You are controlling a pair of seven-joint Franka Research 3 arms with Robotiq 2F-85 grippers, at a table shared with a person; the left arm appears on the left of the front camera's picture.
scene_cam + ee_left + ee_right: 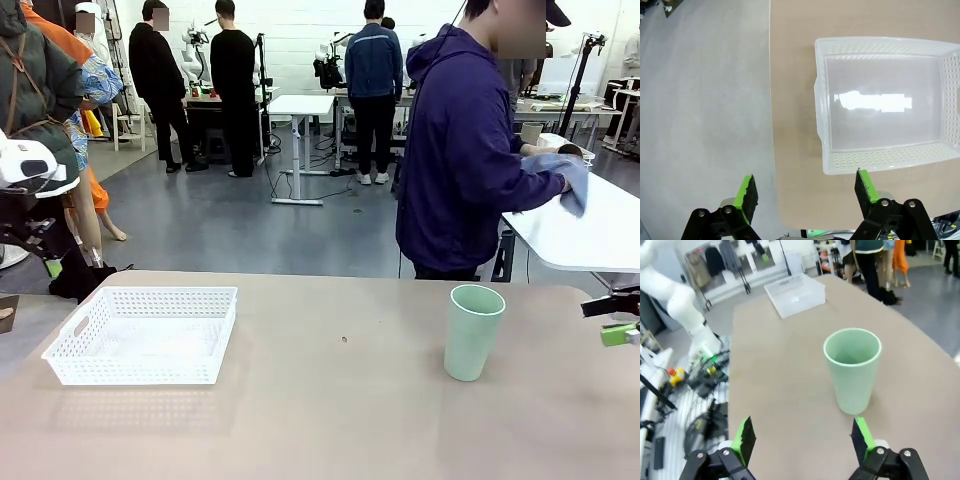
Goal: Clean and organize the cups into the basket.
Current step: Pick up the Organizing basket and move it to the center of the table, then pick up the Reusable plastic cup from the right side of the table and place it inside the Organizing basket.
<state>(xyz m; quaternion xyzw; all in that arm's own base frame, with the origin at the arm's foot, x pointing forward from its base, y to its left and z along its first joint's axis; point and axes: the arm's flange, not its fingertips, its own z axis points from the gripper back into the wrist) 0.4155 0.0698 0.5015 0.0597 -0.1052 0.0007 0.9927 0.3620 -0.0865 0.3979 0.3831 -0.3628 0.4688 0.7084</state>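
So the mint green cup is standing upright, mouth up, just ahead of the right gripper. It's a bit off toward the green pad on the picture-right side of the right wrist view instead of sitting dead centre in the gap. That gripper is spread wide with nothing in it, and the cup isn't between the fingers yet. From the front the cup is clearly apart from the right gripper, which sits out at the side of it, well above the table. The basket is way beyond the cup from this gripper, at the other end of the tabletop. It's near the left gripper, which hangs off to the side of the basket, also wide open and holding nothing. The basket looks empty to me. Across the table a person is turned away, with a blue cloth in hand by a white table next door. My read is that this is the approach for picking up the cup. Next the right gripper needs to shift sideways so the cup is centred, push in around its wall, and squeeze somewhere mid-height, since that taper could let it slip. After that it's a long carry over to the basket.
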